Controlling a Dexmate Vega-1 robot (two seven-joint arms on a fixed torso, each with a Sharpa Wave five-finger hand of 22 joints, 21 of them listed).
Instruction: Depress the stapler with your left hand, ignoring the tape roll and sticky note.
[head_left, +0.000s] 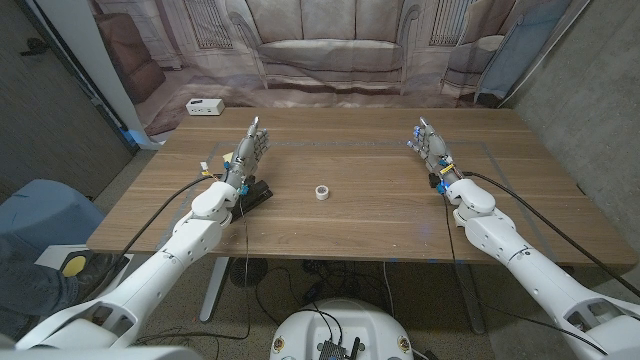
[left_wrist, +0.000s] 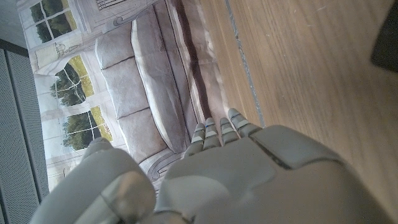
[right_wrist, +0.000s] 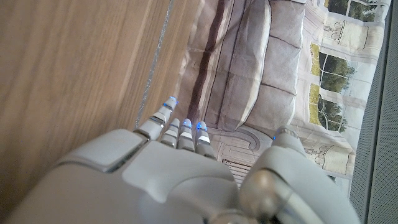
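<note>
Stapler (head_left: 256, 195) sits near left on table (head_left: 380, 215), partly under left wrist. Left hand (head_left: 249, 152) empty, fingers straight, held beyond it; pressing blind could miss. Tape roll (head_left: 322, 192) lies just right. Right hand (head_left: 431, 146) empty, fingers extended.

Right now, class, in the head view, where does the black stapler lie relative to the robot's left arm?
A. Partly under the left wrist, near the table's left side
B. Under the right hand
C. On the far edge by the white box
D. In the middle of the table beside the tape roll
A: the stapler shows as a dark shape beside and partly beneath the left wrist, on the near side of the raised left hand, well apart from the tape roll.
</note>
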